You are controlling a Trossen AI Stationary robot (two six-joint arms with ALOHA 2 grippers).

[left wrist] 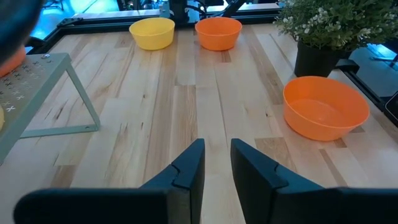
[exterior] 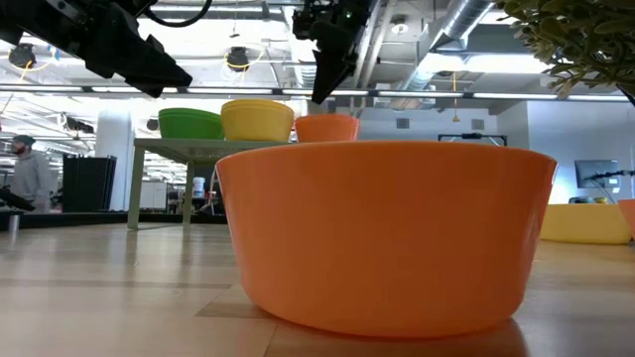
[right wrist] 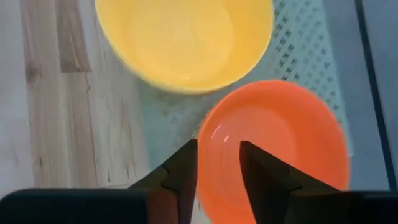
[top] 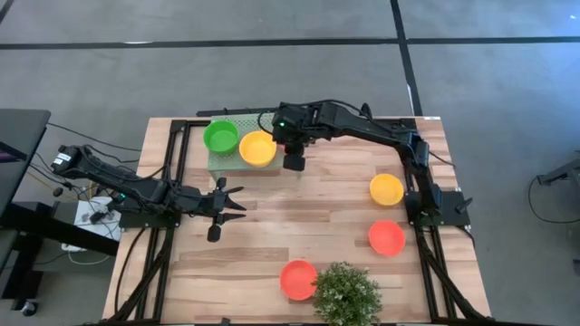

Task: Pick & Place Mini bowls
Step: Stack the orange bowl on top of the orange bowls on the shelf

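Note:
Three mini bowls sit side by side on the pale green stand [top: 237, 121]: green [top: 220, 137], yellow [top: 257, 148] and red-orange [right wrist: 273, 149]. My right gripper [right wrist: 217, 165] hangs open over the red-orange one's near rim. The low view shows the right gripper [exterior: 322, 97] with its fingertips just above that bowl [exterior: 325, 127], apart from it. In the high view the right gripper [top: 293, 161] hides this bowl. Three more bowls rest on the table: yellow [top: 386, 189], red-orange [top: 387, 237] and red-orange [top: 298, 279]. My left gripper [top: 234, 203] waits, narrowly open, over the table's left middle.
A bushy potted plant [top: 344, 294] stands at the near edge, touching the nearest red-orange bowl [left wrist: 324, 107]. The stand's slanted leg [left wrist: 81, 93] lies ahead of the left gripper [left wrist: 217, 162]. Bare wood stretches across the table's middle. A person stands far off in the room [exterior: 30, 174].

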